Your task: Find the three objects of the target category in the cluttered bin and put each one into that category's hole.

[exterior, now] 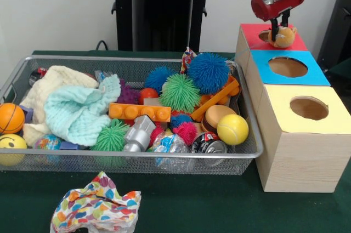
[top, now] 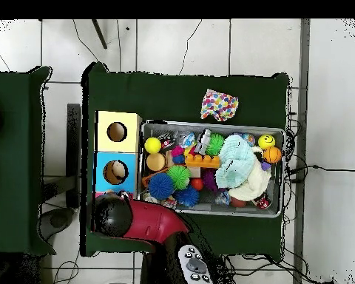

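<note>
Gripper (exterior: pixel 278 24) hangs over the red-topped box (exterior: pixel 249 34) at the far end of the box row, fingers closed on a small tan plush toy (exterior: pixel 283 37) right at the red hole's rim. Step in hand, by judgement: depositing. Next: centre the toy over the hole, release, then return to the wire bin (exterior: pixel 249 151).

I see soft, even light in both views, bright but not harsh, with no single source showing. In the front view a faint shadow lies under the wire bin (exterior: pixel 249 151) on the green cloth (exterior: pixel 208 205), and the wooden box (exterior: pixel 299 156) is darker on its near face. A small glint sits on the can (exterior: pixel 209 145), lower centre. Edges look slightly soft throughout.
</note>
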`<state>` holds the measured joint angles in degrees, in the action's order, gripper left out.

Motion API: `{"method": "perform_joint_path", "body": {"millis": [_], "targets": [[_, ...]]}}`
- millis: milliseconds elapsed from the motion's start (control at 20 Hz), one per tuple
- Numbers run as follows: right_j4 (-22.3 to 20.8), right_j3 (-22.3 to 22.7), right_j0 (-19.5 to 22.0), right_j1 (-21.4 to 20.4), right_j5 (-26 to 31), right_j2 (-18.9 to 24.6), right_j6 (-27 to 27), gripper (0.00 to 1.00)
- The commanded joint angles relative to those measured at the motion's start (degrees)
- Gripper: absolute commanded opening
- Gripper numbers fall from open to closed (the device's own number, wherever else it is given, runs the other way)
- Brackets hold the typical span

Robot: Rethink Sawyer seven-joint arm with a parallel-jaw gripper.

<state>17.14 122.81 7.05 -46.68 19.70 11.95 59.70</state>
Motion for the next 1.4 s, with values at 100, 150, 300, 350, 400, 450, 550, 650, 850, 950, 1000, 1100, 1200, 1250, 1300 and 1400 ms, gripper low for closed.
{"method": "perform_joint_path", "body": {"millis": [100, 150, 300, 350, 400, 450, 550, 650, 850, 950, 1000, 1100, 1200, 1250, 1300, 1400], "targets": [[2.25, 3.07, -1.98, 4.19, 7.23, -0.82, 17.09, 0.00], [2.15, 3.32, -2.07, 4.46, 7.15, -1.02, 17.29, 0.00], [1.95, 3.84, -2.01, 5.25, 6.76, -1.18, 17.37, 0.00], [1.91, 3.90, -1.95, 5.44, 6.65, -1.25, 17.30, 0.00], [1.72, 4.15, -1.87, 5.56, 6.48, -1.37, 17.10, 0.00], [1.50, 4.12, -1.89, 5.70, 6.46, -1.56, 16.88, 0.00], [0.84, 4.30, -1.68, 6.07, 6.20, -1.81, 16.09, 0.00], [0.43, 4.63, -1.37, 6.55, 5.22, -1.99, 15.58, 0.00], [-0.06, 4.52, -1.40, 7.37, 4.87, -2.62, 15.30, 0.00], [-0.40, 4.01, -1.83, 7.82, 5.74, -3.19, 15.23, 0.00], [-0.66, 3.67, -1.89, 8.40, 5.98, -3.26, 14.89, 0.00], [-1.52, 3.03, -1.68, 10.04, 5.09, -2.93, 13.53, 0.00], [-2.15, 2.44, -1.71, 11.63, 4.54, -2.87, 12.67, 0.00], [-2.48, 2.19, -1.70, 12.39, 4.17, -2.80, 12.21, 0.00], [-2.81, 1.94, -1.69, 13.15, 3.79, -2.72, 11.74, 0.00], [-3.42, 1.70, -1.66, 14.39, 3.27, -2.59, 10.94, 0.00]]}}
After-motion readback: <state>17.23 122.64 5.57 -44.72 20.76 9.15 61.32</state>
